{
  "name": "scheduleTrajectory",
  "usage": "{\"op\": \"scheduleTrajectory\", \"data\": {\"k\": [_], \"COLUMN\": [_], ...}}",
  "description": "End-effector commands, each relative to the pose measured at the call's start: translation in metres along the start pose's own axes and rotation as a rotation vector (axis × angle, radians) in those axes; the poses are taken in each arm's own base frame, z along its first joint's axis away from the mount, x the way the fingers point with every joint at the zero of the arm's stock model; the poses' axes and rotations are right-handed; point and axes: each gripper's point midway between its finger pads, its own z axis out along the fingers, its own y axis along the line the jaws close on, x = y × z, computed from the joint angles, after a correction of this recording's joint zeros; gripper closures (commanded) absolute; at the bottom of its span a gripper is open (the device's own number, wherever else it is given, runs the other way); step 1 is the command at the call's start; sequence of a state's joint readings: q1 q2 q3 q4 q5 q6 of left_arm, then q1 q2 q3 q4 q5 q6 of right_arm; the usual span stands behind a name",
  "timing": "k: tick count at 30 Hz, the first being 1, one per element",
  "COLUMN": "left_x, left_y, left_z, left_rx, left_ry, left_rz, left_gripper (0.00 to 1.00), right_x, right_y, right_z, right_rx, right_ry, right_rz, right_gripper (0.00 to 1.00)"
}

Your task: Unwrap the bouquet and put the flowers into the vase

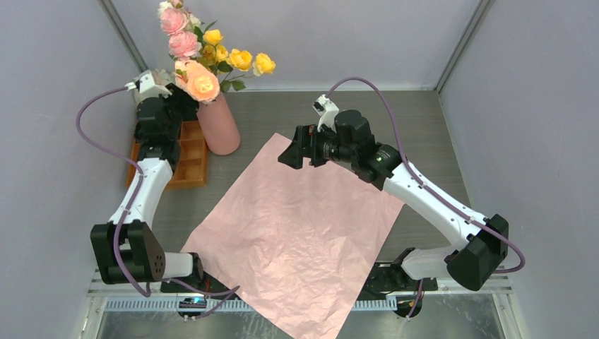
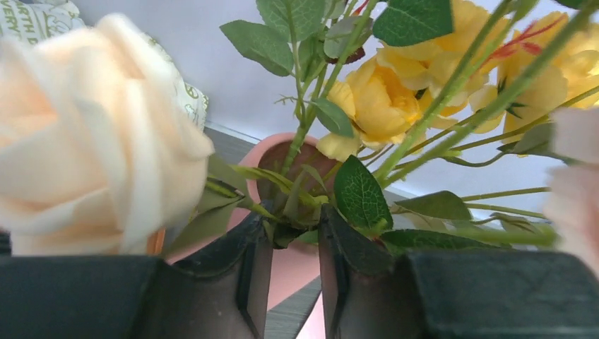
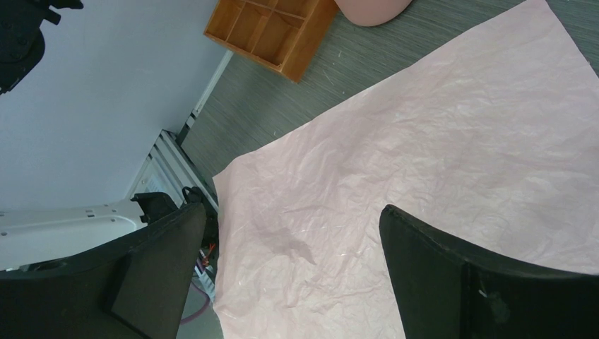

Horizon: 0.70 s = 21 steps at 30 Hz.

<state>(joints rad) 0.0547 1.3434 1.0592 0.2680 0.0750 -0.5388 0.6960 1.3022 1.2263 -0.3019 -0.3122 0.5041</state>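
The flowers (image 1: 201, 53), pink, yellow and peach roses on green stems, stand in the salmon-pink vase (image 1: 220, 127) at the back left. No wrapped bouquet is in view; a pink sheet of wrapping paper (image 1: 297, 233) lies spread flat on the table. My left gripper (image 1: 182, 99) is at the vase's mouth (image 2: 272, 141). Its jaws (image 2: 293, 222) stand a little apart, with leaves and stems just past the tips and a peach rose (image 2: 85, 141) close on the left. My right gripper (image 1: 289, 152) hovers wide open over the paper (image 3: 424, 141), holding nothing.
An orange compartment tray (image 1: 189, 159) sits left of the vase, under the left arm; it also shows in the right wrist view (image 3: 272, 28). Grey walls close in the table on three sides. The paper hangs over the near edge between the arm bases.
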Motion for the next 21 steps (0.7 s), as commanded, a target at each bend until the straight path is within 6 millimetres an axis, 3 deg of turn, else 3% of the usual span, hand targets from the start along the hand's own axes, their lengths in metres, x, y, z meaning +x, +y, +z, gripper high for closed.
{"op": "scheduleTrajectory", "data": {"k": [1,6,9,15,21], "left_x": [-0.029,-0.044,-0.056,-0.083,-0.103], "left_y": [-0.014,-0.019,-0.026,-0.044,-0.056], "left_z": [-0.029,-0.05,-0.064,-0.102,-0.166], "left_rx": [0.015,0.009,0.017,0.027,0.014], "left_ry": [-0.065,-0.095,-0.115,-0.138,-0.144], "left_rz": [0.029,0.048,0.061,0.075,0.103], "left_gripper": [0.67,0.56,0.39,0.38,0.37], "right_x": [-0.021,-0.021,-0.022,-0.024,-0.026], "right_y": [0.017,0.019,0.02,0.014,-0.01], "right_z": [-0.012,-0.012,-0.013,-0.016,-0.022], "right_rx": [-0.05,-0.064,-0.066,-0.023,0.128], "right_ry": [-0.082,-0.084,-0.088,-0.105,-0.111], "right_rz": [-0.01,0.002,0.004,0.011,0.025], "right_gripper": [0.01,0.01,0.01,0.01,0.0]}}
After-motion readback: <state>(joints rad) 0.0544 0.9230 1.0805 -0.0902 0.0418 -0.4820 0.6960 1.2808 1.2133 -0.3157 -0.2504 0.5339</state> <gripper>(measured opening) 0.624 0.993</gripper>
